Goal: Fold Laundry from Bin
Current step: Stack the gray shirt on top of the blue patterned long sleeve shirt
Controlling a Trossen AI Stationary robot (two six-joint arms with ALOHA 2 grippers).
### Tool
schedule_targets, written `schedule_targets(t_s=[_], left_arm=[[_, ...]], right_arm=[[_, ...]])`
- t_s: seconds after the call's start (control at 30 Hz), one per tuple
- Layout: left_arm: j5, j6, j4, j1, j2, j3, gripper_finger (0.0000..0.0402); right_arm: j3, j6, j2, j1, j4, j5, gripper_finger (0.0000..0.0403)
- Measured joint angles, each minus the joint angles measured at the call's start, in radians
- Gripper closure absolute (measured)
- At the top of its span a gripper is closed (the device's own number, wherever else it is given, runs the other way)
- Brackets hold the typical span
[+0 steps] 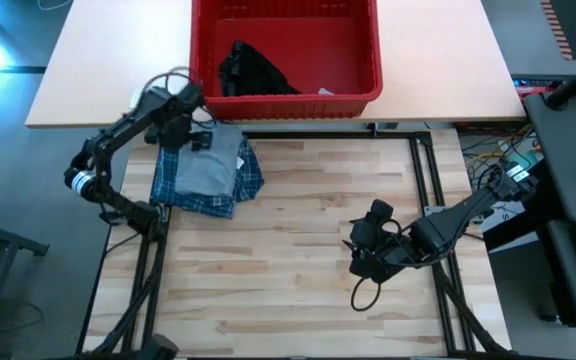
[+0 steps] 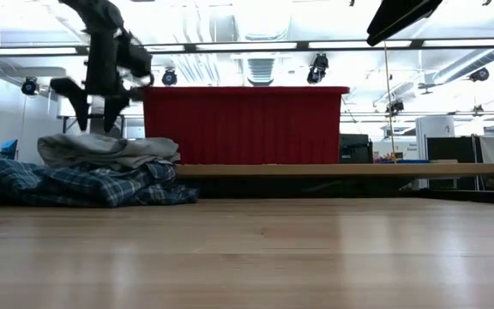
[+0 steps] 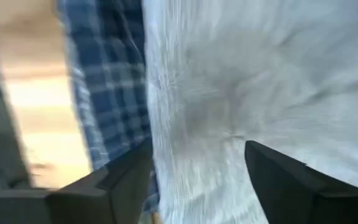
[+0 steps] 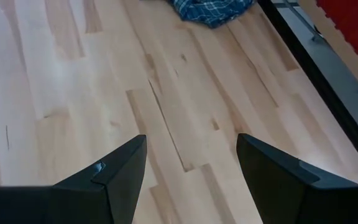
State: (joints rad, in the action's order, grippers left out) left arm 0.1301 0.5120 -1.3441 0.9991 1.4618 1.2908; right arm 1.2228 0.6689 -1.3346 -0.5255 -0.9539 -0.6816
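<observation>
A folded light grey T-shirt (image 1: 208, 168) (image 2: 110, 150) lies on top of the folded blue-and-white plaid shirt (image 1: 200, 200) (image 2: 84, 184), near the table's far left. My left gripper (image 1: 200, 140) (image 3: 197, 180) hangs open just over the T-shirt's far part and points down. I see nothing between its fingers. The red bin (image 1: 283, 100) (image 2: 247, 124) stands behind the pile, with a small black garment (image 1: 253, 72) lying inside it. My right gripper (image 1: 360, 250) (image 4: 191, 174) hovers open over bare wood at the right.
A black metal frame (image 1: 428, 180) runs along the wooden top's far and right sides. Bare wood (image 1: 298, 240) stretches between the pile and my right gripper. A small white scrap (image 1: 325, 92) lies in the bin's near right corner.
</observation>
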Motion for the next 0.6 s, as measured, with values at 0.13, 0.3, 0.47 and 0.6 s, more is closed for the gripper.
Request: schedule_targets(t_s=[0.13,0.3,0.47,0.6], left_arm=[[0.063,-0.020,-0.137,-0.025,-0.021,0.176,0.0137],[0.160,-0.012,-0.001,-0.131,-0.118,0.248,0.0130],[0.418,0.080,0.403,-0.303,-0.278,0.043,0.0153],[0.558,0.114,0.638,-0.407,-0.344,-0.183,0.0211]], right_arm=[[0.000,-0.034,0.000,0.000,0.001,0.002,0.0158],[0.000,-0.042,0.000,0.000,0.001,-0.001,0.0158],[0.000,-0.027,0.000,0.001,0.004,-0.027,0.0158],[0.000,-0.016,0.000,0.001,0.007,-0.029,0.0158]])
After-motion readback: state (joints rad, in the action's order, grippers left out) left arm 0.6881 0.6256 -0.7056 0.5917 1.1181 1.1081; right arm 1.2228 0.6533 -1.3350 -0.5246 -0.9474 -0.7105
